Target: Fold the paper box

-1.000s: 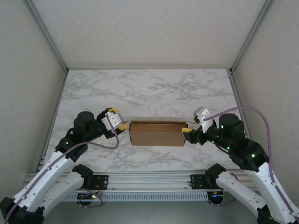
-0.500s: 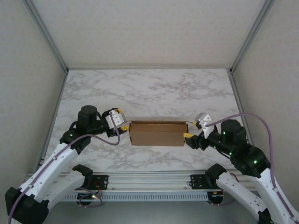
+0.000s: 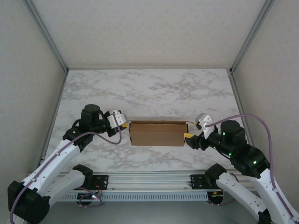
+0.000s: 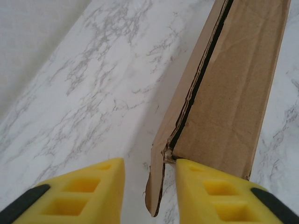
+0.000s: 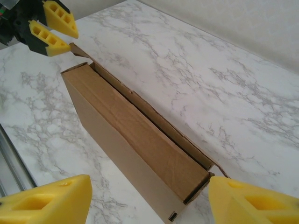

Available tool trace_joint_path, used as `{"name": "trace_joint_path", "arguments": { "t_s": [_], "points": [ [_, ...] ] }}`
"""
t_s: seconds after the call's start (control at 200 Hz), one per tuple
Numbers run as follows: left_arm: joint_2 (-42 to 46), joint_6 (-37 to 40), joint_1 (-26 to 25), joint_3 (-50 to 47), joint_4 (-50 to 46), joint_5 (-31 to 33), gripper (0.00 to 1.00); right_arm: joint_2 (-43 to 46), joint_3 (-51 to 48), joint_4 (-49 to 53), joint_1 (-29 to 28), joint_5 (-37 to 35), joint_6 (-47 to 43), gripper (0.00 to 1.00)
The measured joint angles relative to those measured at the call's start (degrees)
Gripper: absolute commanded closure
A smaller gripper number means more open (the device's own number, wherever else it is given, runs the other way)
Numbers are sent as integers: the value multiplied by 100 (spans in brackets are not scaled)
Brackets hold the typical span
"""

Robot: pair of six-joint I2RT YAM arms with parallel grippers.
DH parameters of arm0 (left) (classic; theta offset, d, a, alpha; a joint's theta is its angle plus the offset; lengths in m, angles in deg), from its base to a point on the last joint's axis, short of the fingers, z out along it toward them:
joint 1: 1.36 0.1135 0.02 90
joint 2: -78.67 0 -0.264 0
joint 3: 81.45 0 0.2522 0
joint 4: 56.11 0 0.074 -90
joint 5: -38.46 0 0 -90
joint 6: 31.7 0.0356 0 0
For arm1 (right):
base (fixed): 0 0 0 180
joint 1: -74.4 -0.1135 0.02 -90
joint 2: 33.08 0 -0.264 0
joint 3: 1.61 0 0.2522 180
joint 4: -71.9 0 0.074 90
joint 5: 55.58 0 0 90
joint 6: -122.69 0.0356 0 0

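Narrowing lately, the left gripper (image 4: pixel 147 167) straddles an end flap (image 4: pixel 156 189) of the plain brown cardboard paper box (image 3: pixel 156 134), unpinched. The right gripper (image 5: pixel 148 187) gapes wide; tucking seems next.

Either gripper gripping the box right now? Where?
Nothing clamped. The left gripper straddles an end flap of the paper box, one finger against it, the other apart. The right gripper stands open around the other end.
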Motion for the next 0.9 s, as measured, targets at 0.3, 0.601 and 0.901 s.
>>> {"name": "trace_joint_path", "arguments": {
  "t_s": [0.3, 0.601, 0.901],
  "points": [
    [26, -37, -9, -118, 149, 22, 68, -114, 0, 85, 0, -302, -107, 33],
    [50, -76, -37, -188, 306, 107, 74, -319, 20, 210, 0, -378, -105, 35],
    [50, -87, -105, -251, 326, 155, 79, -433, 214, 402, 0, -612, -223, 35]
  ]
}}
